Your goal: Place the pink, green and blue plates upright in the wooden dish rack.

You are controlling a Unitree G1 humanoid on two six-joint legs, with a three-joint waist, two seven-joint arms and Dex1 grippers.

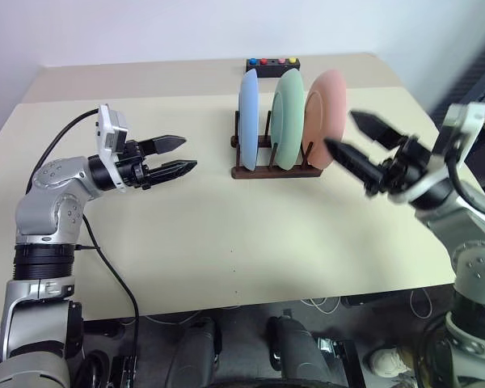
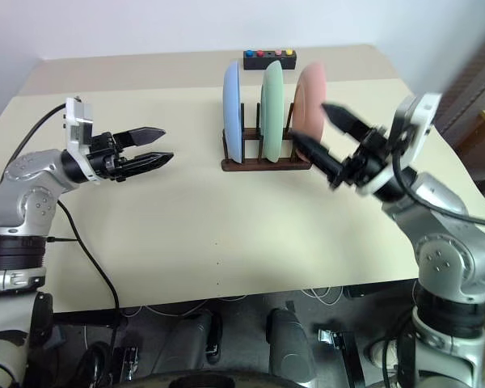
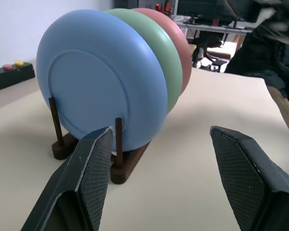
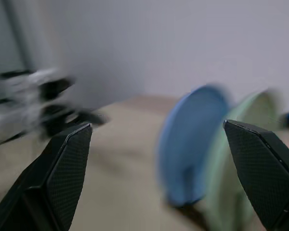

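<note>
- Blue plate (image 1: 248,119): pale blue, plain.
- Green plate (image 1: 288,118): soft mint green, plain.
- Pink plate (image 1: 326,113): salmon pink, plain.
- Wooden dish rack (image 1: 275,170): dark reddish-brown.
- Bench (image 1: 226,234): cream, unpatterned.
- Small box (image 1: 272,65): black, with blue, red, yellow and pink buttons.
- Fingers (image 3: 94,166): black, with cross-hatched inner pads.
</note>
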